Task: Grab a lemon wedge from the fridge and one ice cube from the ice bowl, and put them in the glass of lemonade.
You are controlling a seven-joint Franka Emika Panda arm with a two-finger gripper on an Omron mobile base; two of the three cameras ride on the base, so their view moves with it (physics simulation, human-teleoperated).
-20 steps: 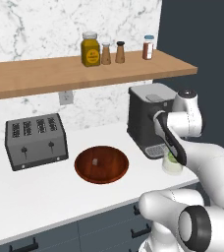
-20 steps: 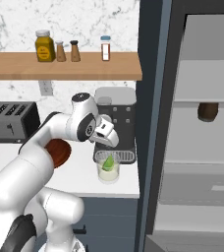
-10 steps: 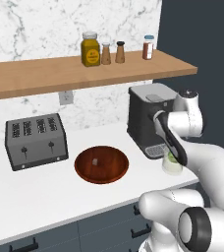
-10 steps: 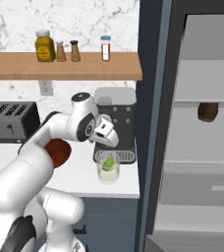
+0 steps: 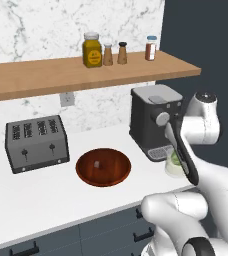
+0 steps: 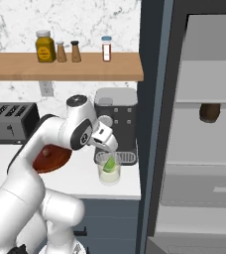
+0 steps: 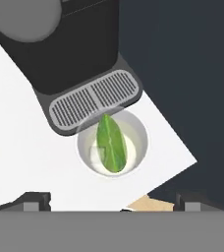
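Only my arm has moved since a second ago: my fingers [image 7: 112, 203] still hang spread wide and empty directly above the short clear glass of pale lemonade [image 7: 112, 142], and the small yellow-green lemon wedge [image 7: 110, 142] already lies inside it, leaning on the liquid straight below me. That glass stands on the white table [image 7: 30, 157], a little in front of the drip grille of the black-and-grey coffee machine [image 7: 74, 54] just beyond my fingers.

The wedge looks delivered, and an ice cube is already in the glass beside it, so I judge nothing remains to be put in. The wide, shallow reddish-brown wooden ice bowl [image 5: 103, 166] sits well off to my left on the table, near the grey toaster [image 5: 36, 144]; a small pale cube shows in its middle. To do this well I should rise straight up first so I clear the glass rim and the machine, swing across, and come down with my fingers straddling the cube, closing gently since it will likely be slippery. The tall dark grey fridge [image 6: 157, 124] stands open to my right.
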